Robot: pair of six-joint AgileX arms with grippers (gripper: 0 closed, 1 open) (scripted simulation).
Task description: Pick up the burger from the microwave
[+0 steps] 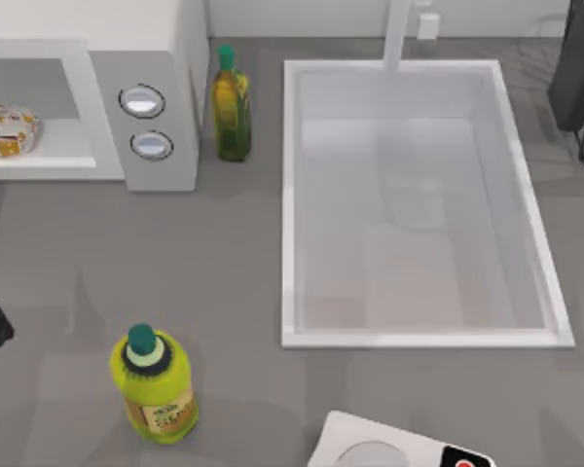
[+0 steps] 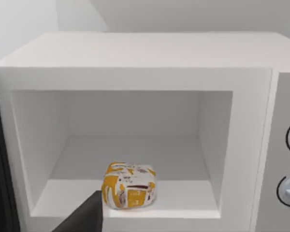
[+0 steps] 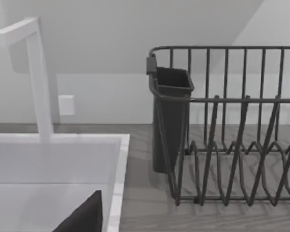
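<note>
Burger (image 2: 129, 185) sits on microwave (image 2: 135, 63) cavity floor near the front lip, table's 10 o'clock corner. From my left gripper (image 2: 84, 217) it's dead ahead, 12 o'clock, roundish, no long axis. Left arm nearer. Jaw state: cannot tell.

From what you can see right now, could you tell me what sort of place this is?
Most likely a simulated kitchen counter: a white microwave with a burger inside, a sink basin with a faucet, and a dish rack.

Grey countertop (image 1: 234, 243), white back wall (image 3: 135, 58), even light.
</note>
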